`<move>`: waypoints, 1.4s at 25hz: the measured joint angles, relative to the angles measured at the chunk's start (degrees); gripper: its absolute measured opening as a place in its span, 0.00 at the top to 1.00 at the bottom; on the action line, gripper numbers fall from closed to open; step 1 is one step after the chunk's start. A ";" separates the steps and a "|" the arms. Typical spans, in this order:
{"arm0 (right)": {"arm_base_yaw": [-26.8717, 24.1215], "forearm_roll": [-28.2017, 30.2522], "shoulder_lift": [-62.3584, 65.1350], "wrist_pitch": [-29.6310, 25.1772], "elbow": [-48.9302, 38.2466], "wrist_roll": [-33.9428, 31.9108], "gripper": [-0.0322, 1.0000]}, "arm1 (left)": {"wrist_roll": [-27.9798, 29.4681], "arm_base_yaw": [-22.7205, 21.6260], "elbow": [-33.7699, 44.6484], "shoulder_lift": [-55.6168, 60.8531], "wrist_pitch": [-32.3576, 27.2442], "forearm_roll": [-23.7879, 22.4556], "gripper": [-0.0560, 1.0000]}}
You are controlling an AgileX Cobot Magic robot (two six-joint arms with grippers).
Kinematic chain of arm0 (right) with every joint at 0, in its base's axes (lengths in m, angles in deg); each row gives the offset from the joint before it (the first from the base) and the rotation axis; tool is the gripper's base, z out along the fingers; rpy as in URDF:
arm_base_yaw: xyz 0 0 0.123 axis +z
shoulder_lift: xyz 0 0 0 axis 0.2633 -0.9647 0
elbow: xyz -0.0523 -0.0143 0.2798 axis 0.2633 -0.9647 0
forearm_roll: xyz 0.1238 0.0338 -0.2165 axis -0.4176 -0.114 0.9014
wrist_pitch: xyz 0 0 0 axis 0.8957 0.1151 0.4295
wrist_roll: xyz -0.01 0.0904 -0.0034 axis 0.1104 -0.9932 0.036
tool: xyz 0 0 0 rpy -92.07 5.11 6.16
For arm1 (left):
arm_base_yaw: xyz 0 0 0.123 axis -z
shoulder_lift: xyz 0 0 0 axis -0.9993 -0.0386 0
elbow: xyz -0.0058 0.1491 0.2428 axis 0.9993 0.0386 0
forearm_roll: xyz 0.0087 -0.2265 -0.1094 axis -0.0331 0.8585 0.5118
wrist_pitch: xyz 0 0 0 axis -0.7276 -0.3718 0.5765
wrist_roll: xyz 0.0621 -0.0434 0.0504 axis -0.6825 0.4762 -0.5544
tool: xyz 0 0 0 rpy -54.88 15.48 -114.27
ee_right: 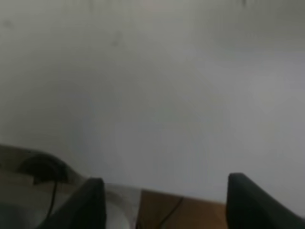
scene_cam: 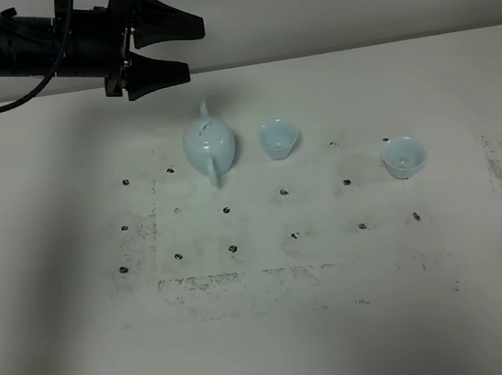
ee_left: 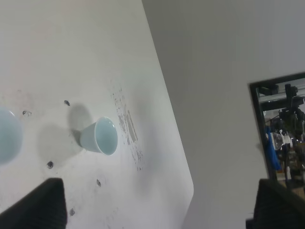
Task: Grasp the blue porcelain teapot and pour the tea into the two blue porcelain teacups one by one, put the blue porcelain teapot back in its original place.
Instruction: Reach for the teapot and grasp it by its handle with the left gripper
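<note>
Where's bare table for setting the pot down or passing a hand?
Free: gap between left teacup and right teacup; front strip of table below the dot marks. Crowded: teapot beside left teacup, left gripper hovering behind.

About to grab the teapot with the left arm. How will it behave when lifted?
The teapot looks glossy and smooth, so it may slip in a hard grip. Its round body probably tilts if gripped off-centre. It looks like ceramic, likely brittle, so the open left gripper should close gently.
</note>
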 joint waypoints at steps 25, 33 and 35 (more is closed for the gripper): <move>0.00 -0.13 59.51 5.84 -17.41 -0.92 0.46 | -0.28 0.00 0.00 0.00 -1.53 -0.14 0.88; 0.00 -0.13 60.84 5.84 -17.52 -1.04 0.46 | -0.23 0.00 0.00 0.00 -1.74 -0.25 0.88; 0.00 -0.13 60.84 5.84 -17.52 -1.04 0.46 | -0.23 0.00 0.00 0.00 -1.55 -0.25 0.88</move>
